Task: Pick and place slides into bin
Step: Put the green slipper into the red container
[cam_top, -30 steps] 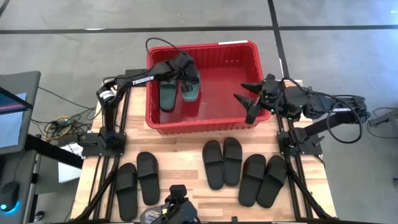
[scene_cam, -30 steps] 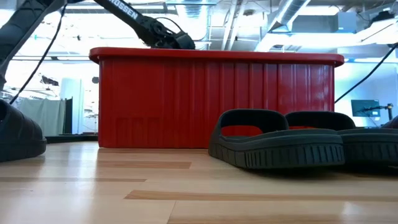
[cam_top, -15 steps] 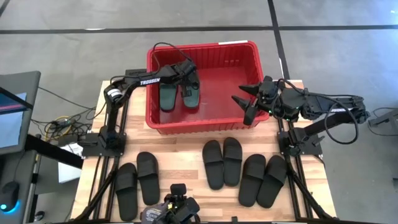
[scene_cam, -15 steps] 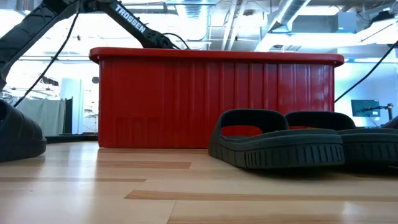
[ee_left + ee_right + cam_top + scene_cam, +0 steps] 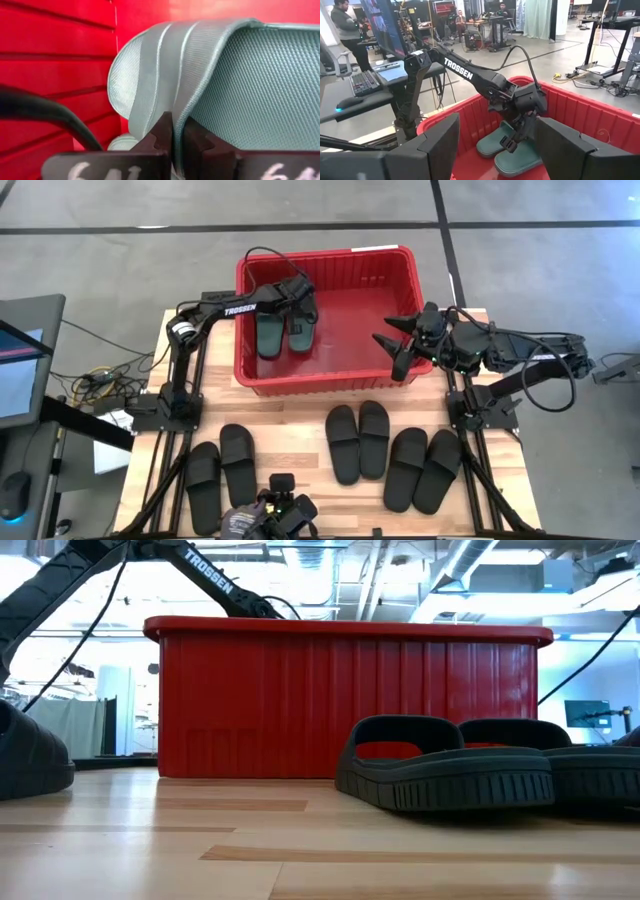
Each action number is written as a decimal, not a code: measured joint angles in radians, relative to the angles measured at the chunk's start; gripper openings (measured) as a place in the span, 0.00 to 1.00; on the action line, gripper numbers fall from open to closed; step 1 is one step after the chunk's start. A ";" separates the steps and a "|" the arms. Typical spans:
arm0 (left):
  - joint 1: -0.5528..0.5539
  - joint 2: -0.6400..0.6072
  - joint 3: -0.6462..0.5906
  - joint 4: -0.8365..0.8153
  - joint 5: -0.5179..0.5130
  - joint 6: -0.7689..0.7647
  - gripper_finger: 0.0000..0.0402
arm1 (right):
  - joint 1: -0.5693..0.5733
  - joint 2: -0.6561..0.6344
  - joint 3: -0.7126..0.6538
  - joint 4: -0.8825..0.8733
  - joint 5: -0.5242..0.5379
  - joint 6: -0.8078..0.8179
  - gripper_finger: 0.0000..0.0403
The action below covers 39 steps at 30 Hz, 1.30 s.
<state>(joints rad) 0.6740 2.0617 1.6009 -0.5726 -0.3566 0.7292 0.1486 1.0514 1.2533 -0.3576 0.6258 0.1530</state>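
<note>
Two dull green slides lie side by side in the left part of the red bin (image 5: 325,385). My left gripper (image 5: 303,308) reaches down into the bin and is shut on the right-hand green slide (image 5: 304,332); the other green slide (image 5: 269,332) lies flat on the bin floor next to it. My right gripper (image 5: 392,345) hangs open over the bin's near right corner with nothing between its fingers. Three pairs of black slides (image 5: 358,442) rest sole down on the table in front of the bin. My left gripper pinches the green slide's wide strap at its edge (image 5: 175,112) between its two fingers (image 5: 155,137). The fingers slant down into the bin from its left side. The slide lies low in the bin beside the other green one; whether its sole rests on the floor I cannot tell.
The bin's tall ribbed wall (image 5: 340,700) stands at the table's far side. Black pairs lie at the near left (image 5: 222,470), the middle and the near right (image 5: 422,470). A dark camera mount (image 5: 275,515) sits at the near edge. Bare wood shows between bin and slides.
My left gripper has sunk into the bin and rolled a little, still shut on the green slide. The slide has come down from a tilt above the floor and now lies beside the other green one. Most of this happened in the first half second.
</note>
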 joint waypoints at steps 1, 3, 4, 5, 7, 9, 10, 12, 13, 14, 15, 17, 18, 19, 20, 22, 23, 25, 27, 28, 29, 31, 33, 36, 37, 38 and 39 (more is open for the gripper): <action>0.000 0.000 0.000 -0.001 -0.005 0.000 0.00 | 0.000 0.000 0.000 0.000 0.000 0.000 0.59; 0.000 0.000 0.000 -0.002 -0.015 0.000 0.00 | 0.000 0.000 0.000 0.000 0.000 -0.001 0.59; 0.000 0.000 0.000 -0.006 -0.017 0.001 0.00 | 0.000 0.000 0.000 0.000 0.000 -0.002 0.59; 0.000 0.000 0.000 -0.012 -0.018 0.001 0.00 | 0.000 0.000 0.000 0.000 0.000 -0.002 0.59; 0.000 0.000 0.000 -0.027 -0.027 -0.005 0.00 | 0.000 0.000 0.000 0.000 0.000 -0.002 0.59; 0.001 0.000 0.000 -0.026 -0.035 -0.012 0.00 | 0.000 0.000 0.000 0.000 0.000 -0.002 0.59; 0.001 0.000 -0.001 -0.026 -0.036 -0.014 0.00 | 0.000 0.000 0.000 0.000 0.000 -0.003 0.59; 0.000 0.000 0.000 -0.026 -0.037 -0.019 0.00 | 0.000 0.000 0.000 0.000 0.000 -0.002 0.59; 0.000 0.000 -0.001 -0.024 -0.037 -0.026 0.00 | 0.000 0.000 0.000 0.000 0.000 -0.002 0.59; 0.000 0.000 -0.001 -0.023 -0.037 -0.032 0.00 | 0.000 0.000 0.000 0.000 0.000 -0.002 0.59; 0.000 0.000 -0.001 -0.023 -0.037 -0.036 0.01 | 0.000 0.000 0.000 0.000 0.000 -0.003 0.59; -0.002 0.000 -0.001 -0.026 -0.035 -0.044 0.03 | 0.000 0.000 0.000 0.000 0.000 -0.003 0.59; -0.006 0.000 -0.001 -0.028 -0.034 -0.048 0.05 | 0.000 0.000 0.000 0.000 0.000 -0.002 0.59; -0.009 0.000 -0.001 -0.029 -0.035 -0.048 0.07 | 0.000 0.000 0.000 0.000 0.000 -0.002 0.59; -0.013 0.001 -0.001 -0.031 -0.035 -0.048 0.09 | 0.000 0.000 0.000 0.000 0.000 -0.003 0.59; -0.020 0.001 -0.002 -0.032 -0.039 -0.043 0.14 | 0.000 0.000 0.000 0.000 0.000 -0.002 0.59; -0.023 0.002 -0.002 -0.032 -0.043 -0.040 0.17 | 0.000 0.000 0.000 0.000 0.000 -0.003 0.59; -0.029 0.002 -0.002 -0.032 -0.053 -0.035 0.21 | 0.000 0.000 0.000 -0.001 0.000 -0.002 0.59; -0.033 0.002 -0.002 -0.032 -0.066 -0.033 0.25 | 0.001 0.000 0.000 -0.002 0.000 -0.002 0.59; -0.034 0.002 -0.002 -0.034 -0.070 -0.032 0.27 | 0.002 0.000 0.000 -0.004 0.000 -0.003 0.59; -0.034 0.002 -0.002 -0.039 -0.075 -0.026 0.29 | 0.002 0.000 0.000 -0.005 -0.001 -0.002 0.59; -0.035 0.002 -0.002 -0.051 -0.094 -0.019 0.31 | 0.002 0.000 0.000 -0.008 -0.001 -0.002 0.59; -0.035 0.002 -0.002 -0.065 -0.113 -0.016 0.32 | 0.002 0.000 0.000 -0.008 -0.001 -0.002 0.59; -0.036 0.002 -0.002 -0.090 -0.129 -0.015 0.33 | 0.002 0.000 0.000 -0.008 -0.001 -0.003 0.59; -0.036 0.002 -0.002 -0.094 -0.131 -0.015 0.33 | 0.002 0.000 0.000 -0.008 -0.001 -0.003 0.59; -0.036 0.002 -0.002 -0.097 -0.135 -0.015 0.33 | 0.002 0.000 0.000 -0.008 -0.002 -0.003 0.59; -0.036 0.002 -0.002 -0.099 -0.142 -0.015 0.33 | 0.002 0.000 0.000 -0.009 -0.005 -0.003 0.59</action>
<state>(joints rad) 0.6378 2.0636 1.5986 -0.6721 -0.4988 0.7143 0.1505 1.0512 1.2533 -0.3662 0.6210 0.1501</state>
